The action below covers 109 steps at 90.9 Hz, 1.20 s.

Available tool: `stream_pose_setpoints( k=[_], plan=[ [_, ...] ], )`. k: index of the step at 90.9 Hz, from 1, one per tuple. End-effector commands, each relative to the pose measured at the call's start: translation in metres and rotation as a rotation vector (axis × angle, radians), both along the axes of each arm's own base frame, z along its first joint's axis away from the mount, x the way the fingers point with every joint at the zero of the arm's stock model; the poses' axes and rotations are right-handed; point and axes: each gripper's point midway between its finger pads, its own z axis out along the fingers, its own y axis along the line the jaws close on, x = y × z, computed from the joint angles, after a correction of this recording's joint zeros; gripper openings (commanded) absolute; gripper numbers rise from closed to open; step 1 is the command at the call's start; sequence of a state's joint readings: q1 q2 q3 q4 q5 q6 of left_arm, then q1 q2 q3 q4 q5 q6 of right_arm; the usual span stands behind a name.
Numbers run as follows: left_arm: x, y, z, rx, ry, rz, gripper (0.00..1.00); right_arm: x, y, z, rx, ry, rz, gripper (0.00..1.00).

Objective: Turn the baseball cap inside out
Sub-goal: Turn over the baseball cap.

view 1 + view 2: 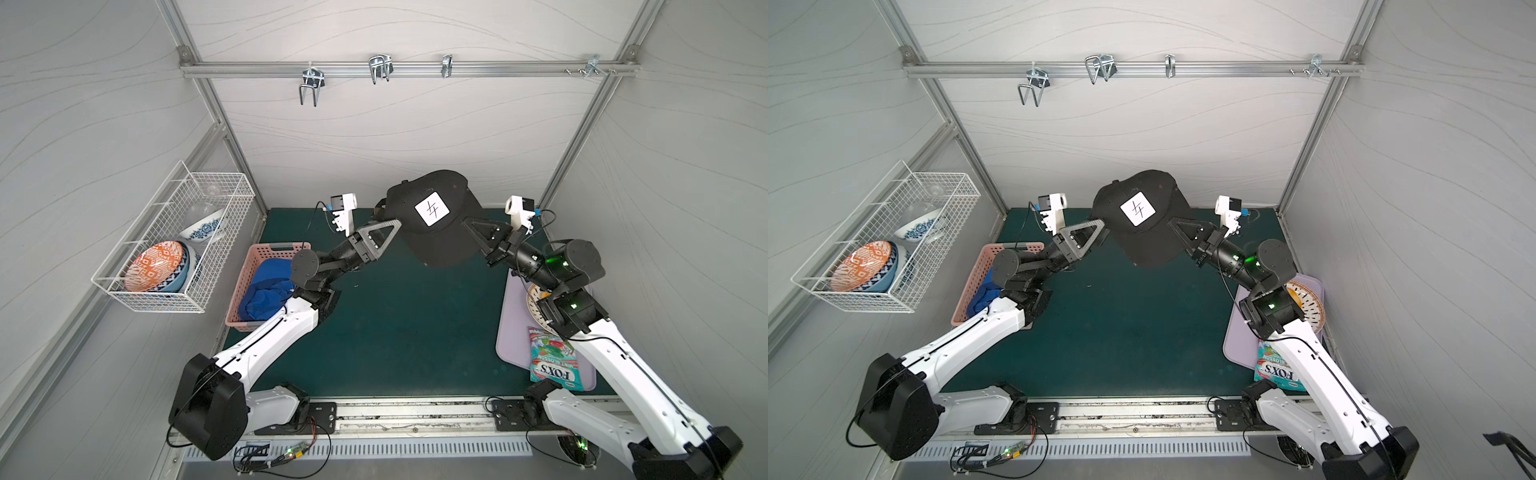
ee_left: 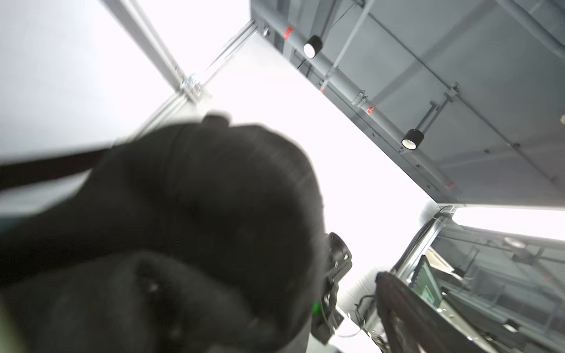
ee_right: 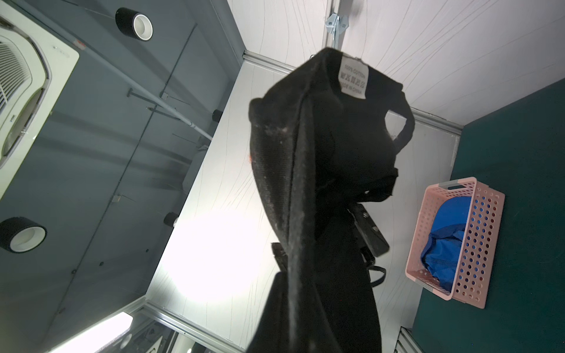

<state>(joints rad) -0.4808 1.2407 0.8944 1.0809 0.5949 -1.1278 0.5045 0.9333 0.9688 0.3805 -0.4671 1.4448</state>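
Black baseball cap [image 1: 440, 245] hangs in the air over the far end of the green mat [image 1: 407, 332], white patch [image 1: 432, 210] up. My right pincer [image 1: 471, 224] is clamped on its rim. My left pincer [image 1: 388, 217] is at the opp. side, jaws wide apart. Pink basket [image 1: 251, 266] w/ blue cloth [image 1: 266, 291] sits off to my left.

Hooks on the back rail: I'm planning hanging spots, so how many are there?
4, along the rail: a long wire hook leftmost, a shorter wire hook beside it, a small clip mid-rail, and a bracket hook at the right end. None looks hidden.

Cap [image 1: 440, 243] above mat [image 1: 395, 328]; basket [image 1: 240, 291] left, tray [image 1: 510, 330] right.
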Motion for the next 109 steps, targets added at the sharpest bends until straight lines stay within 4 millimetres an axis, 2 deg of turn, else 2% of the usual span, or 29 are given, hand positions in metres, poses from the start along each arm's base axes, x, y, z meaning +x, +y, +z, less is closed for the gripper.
stream_pose_setpoints(
  k=[1, 8, 16, 20, 26, 35, 44, 61, 72, 83, 91, 94, 99, 102, 106, 109],
  plan=[
    [-0.021, 0.025, 0.057, -0.108, -0.236, 0.123, 0.99, -0.005, -0.008, 0.001, 0.053, 0.021, -0.028, 0.0],
    [-0.027, 0.035, 0.069, -0.139, -0.266, 0.142, 0.93, -0.002, -0.011, -0.016, 0.052, 0.076, -0.047, 0.0],
    [-0.031, 0.046, 0.082, -0.212, -0.278, 0.111, 0.77, 0.0, -0.01, -0.03, 0.059, 0.125, -0.04, 0.0],
    [-0.032, 0.05, 0.087, -0.254, -0.279, 0.077, 0.72, 0.001, -0.009, -0.035, 0.062, 0.139, -0.035, 0.0],
    [-0.031, 0.05, 0.092, -0.271, -0.265, 0.024, 0.67, 0.001, -0.008, -0.038, 0.071, 0.146, -0.03, 0.0],
    [-0.051, 0.044, 0.107, -0.221, -0.358, -0.025, 0.6, 0.001, -0.005, -0.044, 0.068, 0.164, -0.009, 0.0],
    [-0.053, 0.048, 0.113, -0.238, -0.357, -0.035, 0.49, 0.002, -0.004, -0.053, 0.06, 0.178, -0.007, 0.0],
    [-0.057, 0.056, 0.118, -0.268, -0.347, -0.025, 0.19, 0.009, -0.008, -0.08, 0.033, 0.227, -0.042, 0.0],
    [-0.058, 0.07, 0.123, -0.307, -0.329, 0.0, 0.0, 0.013, -0.019, -0.086, 0.057, 0.228, -0.089, 0.0],
    [-0.053, 0.082, 0.114, -0.332, -0.287, 0.045, 0.0, 0.018, -0.033, -0.078, 0.087, 0.203, -0.138, 0.0],
    [-0.045, 0.083, 0.102, -0.338, -0.227, 0.041, 0.0, 0.019, -0.041, -0.062, 0.138, 0.149, -0.17, 0.0],
    [-0.042, 0.082, 0.095, -0.337, -0.2, 0.036, 0.13, 0.018, -0.042, -0.055, 0.158, 0.127, -0.171, 0.0],
    [-0.035, 0.08, 0.082, -0.329, -0.151, 0.029, 0.47, 0.016, -0.044, -0.039, 0.186, 0.071, -0.166, 0.0],
    [-0.027, 0.076, 0.069, -0.306, -0.094, 0.026, 0.64, 0.013, -0.043, -0.028, 0.191, 0.031, -0.157, 0.0],
    [-0.018, 0.068, 0.05, -0.245, -0.023, 0.02, 0.92, 0.007, -0.042, -0.014, 0.174, -0.032, -0.147, 0.0],
    [-0.013, 0.06, 0.033, -0.178, 0.029, 0.018, 0.99, 0.003, -0.04, -0.005, 0.144, -0.084, -0.143, 0.0]
  ],
)
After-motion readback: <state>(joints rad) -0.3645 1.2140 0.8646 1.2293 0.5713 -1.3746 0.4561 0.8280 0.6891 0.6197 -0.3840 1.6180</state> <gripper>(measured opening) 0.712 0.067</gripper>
